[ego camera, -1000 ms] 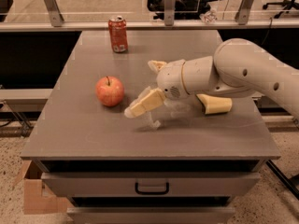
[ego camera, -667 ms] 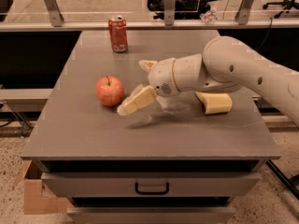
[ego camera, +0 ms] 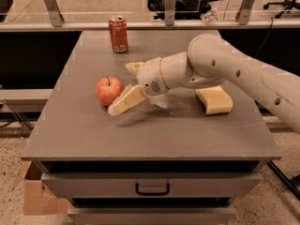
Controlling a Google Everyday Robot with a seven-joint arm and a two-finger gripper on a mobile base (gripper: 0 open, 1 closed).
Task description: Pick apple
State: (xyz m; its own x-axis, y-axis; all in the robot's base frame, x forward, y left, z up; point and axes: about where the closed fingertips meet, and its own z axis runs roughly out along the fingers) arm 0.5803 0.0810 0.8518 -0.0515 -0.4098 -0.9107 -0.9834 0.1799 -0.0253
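The red apple (ego camera: 108, 90) with a short dark stem stands on the left half of the grey table top (ego camera: 93, 135). My gripper (ego camera: 127, 85) reaches in from the right on a cream arm and sits just right of the apple. It is open. The near finger (ego camera: 126, 100) lies low at the apple's front right, very close to it or touching. The far finger (ego camera: 134, 67) points out behind the apple, apart from it. The apple rests on the table, not held.
A red soda can (ego camera: 118, 34) stands at the table's back left. A pale yellow block (ego camera: 214, 100) lies on the right, under the arm. The table's front has a drawer with a handle (ego camera: 152, 189). A cardboard box (ego camera: 35, 196) sits on the floor at the left.
The arm has moved left, bringing the gripper from the table's middle up to the apple's right side. The apple, can and block have not moved.
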